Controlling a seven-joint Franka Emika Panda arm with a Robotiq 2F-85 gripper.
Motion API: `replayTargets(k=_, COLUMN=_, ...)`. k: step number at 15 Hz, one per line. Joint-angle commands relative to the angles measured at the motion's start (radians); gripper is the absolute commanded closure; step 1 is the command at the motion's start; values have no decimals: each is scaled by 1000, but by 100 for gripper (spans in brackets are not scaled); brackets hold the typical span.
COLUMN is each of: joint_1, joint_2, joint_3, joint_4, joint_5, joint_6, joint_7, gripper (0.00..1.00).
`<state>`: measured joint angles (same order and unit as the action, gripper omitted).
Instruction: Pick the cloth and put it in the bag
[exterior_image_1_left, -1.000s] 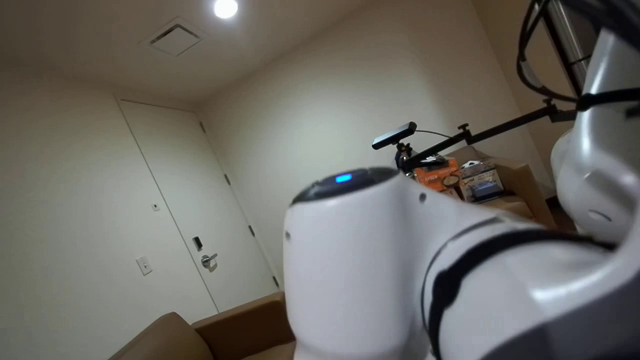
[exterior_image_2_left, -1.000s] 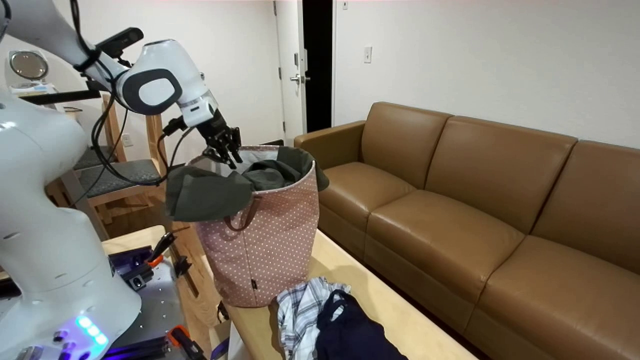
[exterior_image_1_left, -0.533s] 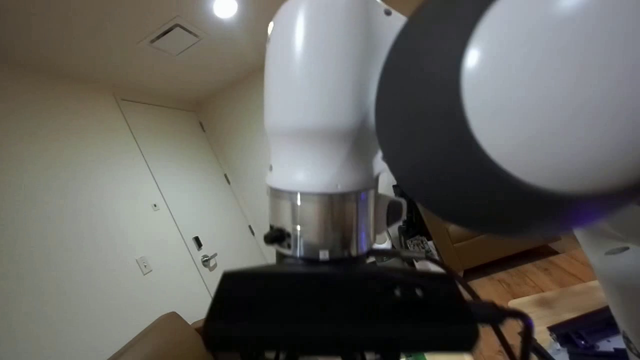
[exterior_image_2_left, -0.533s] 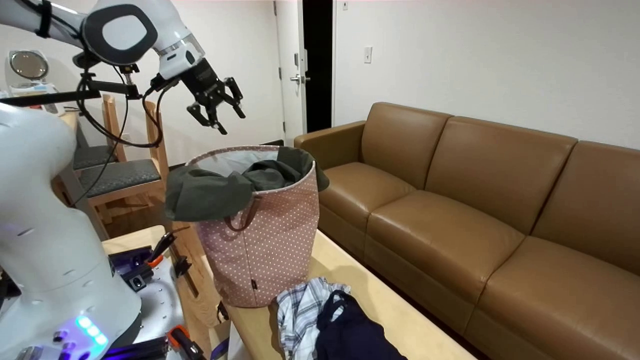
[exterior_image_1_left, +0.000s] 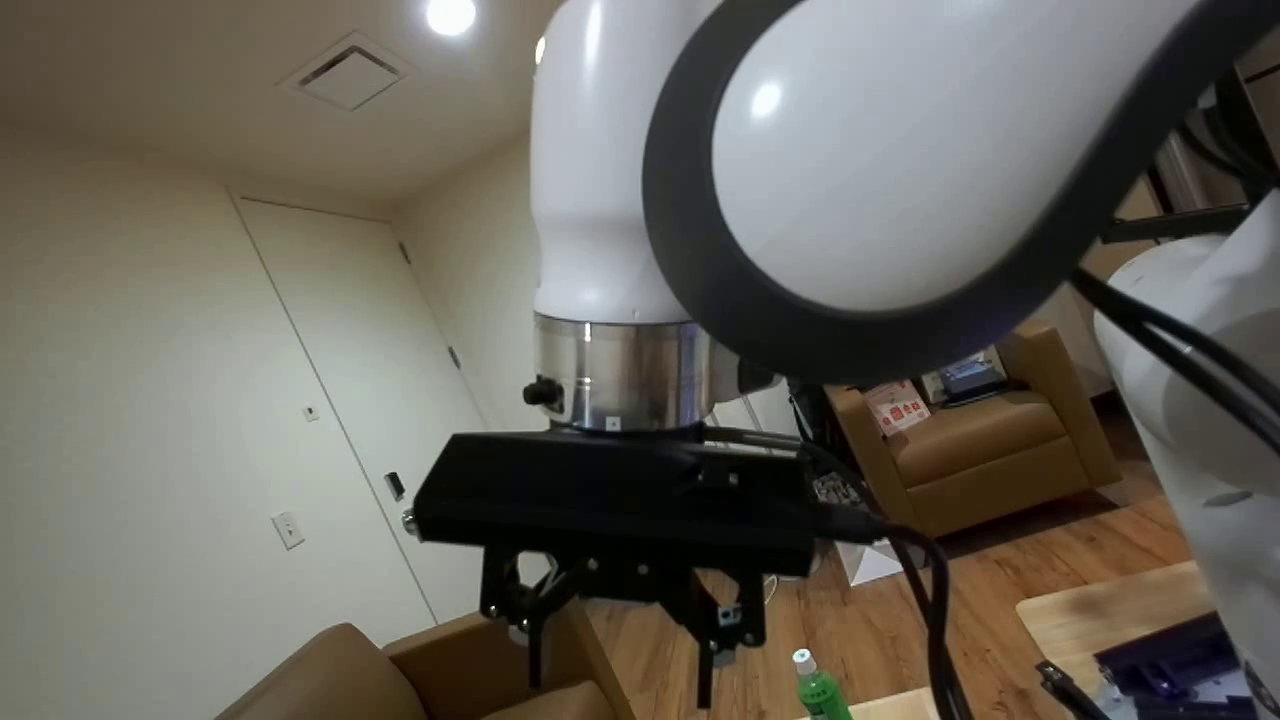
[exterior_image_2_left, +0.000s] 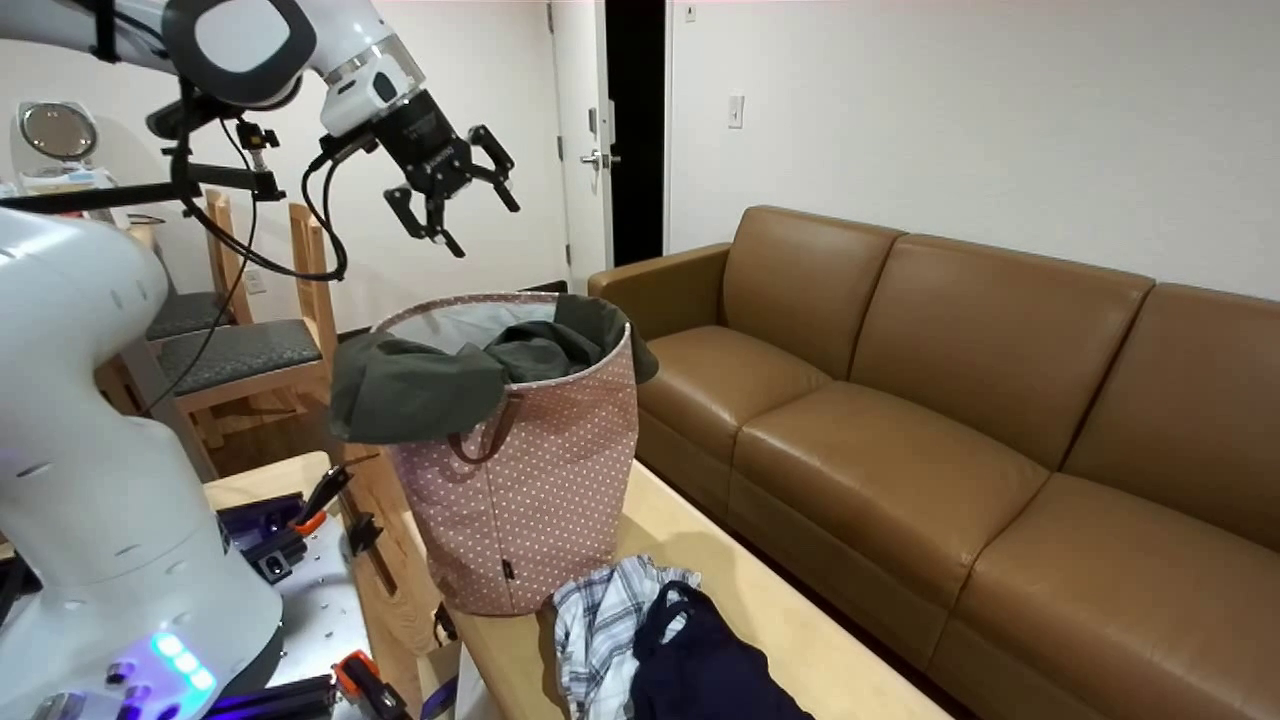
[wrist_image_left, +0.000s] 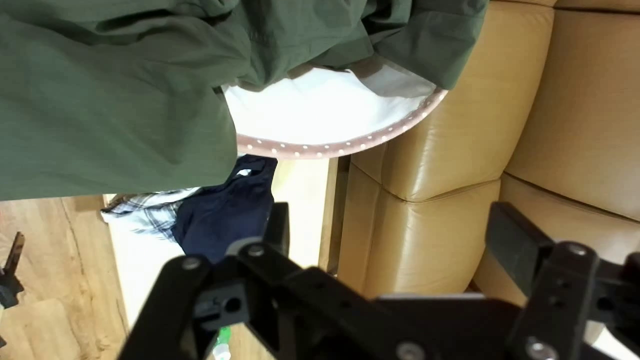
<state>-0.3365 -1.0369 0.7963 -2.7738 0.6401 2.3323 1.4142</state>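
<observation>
Cloth (exterior_image_2_left: 420, 392) in question, most likely: the dark green one, not the navy garment (exterior_image_2_left: 705, 658) or plaid shirt (exterior_image_2_left: 600, 625) lying nearest. Farther back, rests partly inside the bag (exterior_image_2_left: 525, 490) with loose ends over its left and right rim, just as a second ago. Higher up, freshly lifted from the bag's mouth to well clear: the gripper (exterior_image_2_left: 487, 229), now spread wide with nothing between its fingers. Suggests a finished release, yet probably leaves those ends to tuck in.

The cloth (exterior_image_2_left: 440, 388) hides, it seems, much of the bag's (exterior_image_2_left: 555, 470) inside; the tag (exterior_image_2_left: 508, 569) is too small to read.
</observation>
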Motion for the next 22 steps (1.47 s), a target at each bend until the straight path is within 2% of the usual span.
replayTargets(k=1, joint_1=65, joint_2=65, joint_3=-71, joint_4=5, joint_5=-96, joint_6=20, joint_7=35, gripper=0)
replayTargets(k=2, joint_1=67, joint_2=88, joint_3=-122, joint_4=37, joint_5=-156, joint_6=-56, joint_7=-5, gripper=0)
replayTargets(k=6, joint_1=173, joint_2=142, joint_3=-419, joint_4=133, joint_5=-338, joint_6=-210, joint_7=-182, gripper=0)
replayTargets(k=7, joint_1=195, joint_2=157, joint_3=-479, joint_4=166, joint_5=-366, joint_6=-260, joint_7=-221, gripper=0)
replayTargets(k=9, joint_1=226, joint_2=190, joint_3=-556, joint_4=225, joint_5=-393, joint_6=-361, joint_7=-281, gripper=0)
replayTargets(k=10, joint_1=221, joint_2=205, joint_3=-561, joint_4=253, joint_5=-423, joint_6=-430, joint_7=-283, gripper=0)
replayTargets(k=11, joint_1=224, joint_2=141, joint_3=-556, joint_4=183, joint_5=-395, joint_6=-339, joint_7=-245, gripper=0)
replayTargets(k=13, joint_1=227, joint_2=169, joint_3=-574, joint_4=221, joint_5=-411, joint_6=-397, joint_7=-260, gripper=0)
replayTargets(k=15, joint_1=228, joint_2=184, joint_3=-571, joint_4=229, joint_5=-414, joint_6=-400, joint_7=-260, gripper=0)
replayTargets(k=17, joint_1=278, joint_2=207, joint_3=-600, joint_4=263, joint_5=-412, joint_6=-466, joint_7=-353, gripper=0)
replayTargets(k=19, joint_1=298, joint_2=240, joint_3=-625, joint_4=298, joint_5=-419, joint_6=-512, joint_7=-436, gripper=0)
replayTargets(k=22, joint_1=328, joint_2=290, joint_3=-664, joint_4=291, joint_5=-393, joint_6=-490, joint_7=-585, gripper=0)
